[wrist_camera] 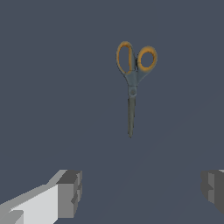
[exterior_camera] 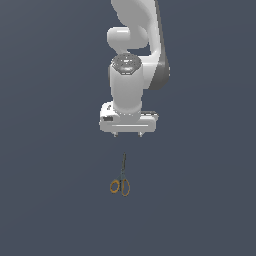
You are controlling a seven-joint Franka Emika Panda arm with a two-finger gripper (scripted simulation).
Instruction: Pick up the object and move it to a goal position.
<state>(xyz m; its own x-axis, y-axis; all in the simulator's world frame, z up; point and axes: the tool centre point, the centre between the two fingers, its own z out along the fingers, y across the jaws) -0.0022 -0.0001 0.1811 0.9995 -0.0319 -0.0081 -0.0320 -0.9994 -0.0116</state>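
Scissors (exterior_camera: 121, 179) lie flat on the plain dark grey-blue surface (exterior_camera: 45, 200), closed, alone, nothing touching them. Small item, much smaller than the white claw (exterior_camera: 128, 134). Two orange oval loop handles sit side by side at one end; in the wrist view the scissors (wrist_camera: 132, 83) show one loop narrower and more elongated, the other rounder, both thin rings with the surface visible through them. The handles join a dark grey-blue neck at the pivot, and from there the thin blades run as a single straight dark sliver to a point. Blade colour is close to the surface colour, so the blades read faint in the exterior view and the handles are the clear cue. In the exterior view the loops are at the near end and the blade tip points away toward the arm, with a very slight lean toward the exterior view's right. The claw hangs above the surface, pointing straight down, clear of the scissors and holding nothing. The scissors sit on the near side of it, roughly in line with its centre, the blade tip a short gap from the finger stubs. Claw is spread wide: wrist view shows one grey finger pad (wrist_camera: 70, 193) and the other at the opposite picture edge, with bare surface between them.
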